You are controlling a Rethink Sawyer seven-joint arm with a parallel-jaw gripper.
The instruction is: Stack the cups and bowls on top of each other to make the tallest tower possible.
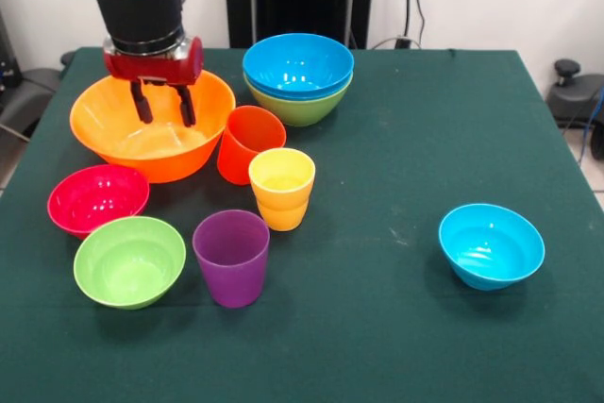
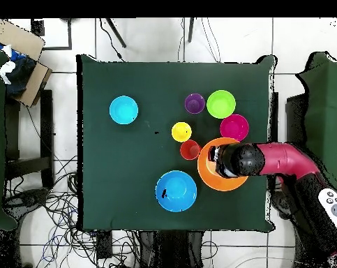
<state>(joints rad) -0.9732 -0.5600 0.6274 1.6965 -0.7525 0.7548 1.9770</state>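
Green-clothed table carries everything, cables and floor tiles around it in the overhead view. Biggest item, the orange-yellow bowl, sits on its own at one side, not on any pile yet; the tool hangs inside its mouth with both black fingers spread apart, pinching nothing, above the bowl's inside. Risk one: if it goes for a rim grip, glossy wall is thin and sloped, so the fingers could slide off or tip the bowl, which would knock the orange-red cup touching or just beside its wall. Next size down, the tower so far is only blue bowls nested in a green one; setting the huge bowl over that looks wobbly, as its mouth is wider than the rims below and an off-centre drop would slide it off. Pink-red bowl and small green bowl sit just beside the big one, so a dragged lift could shove them. Light-blue bowl is well apart, safe. Smallest: yellow cup touches or nearly touches the orange-red one, purple cup near; one bumped cup likely topples the next.
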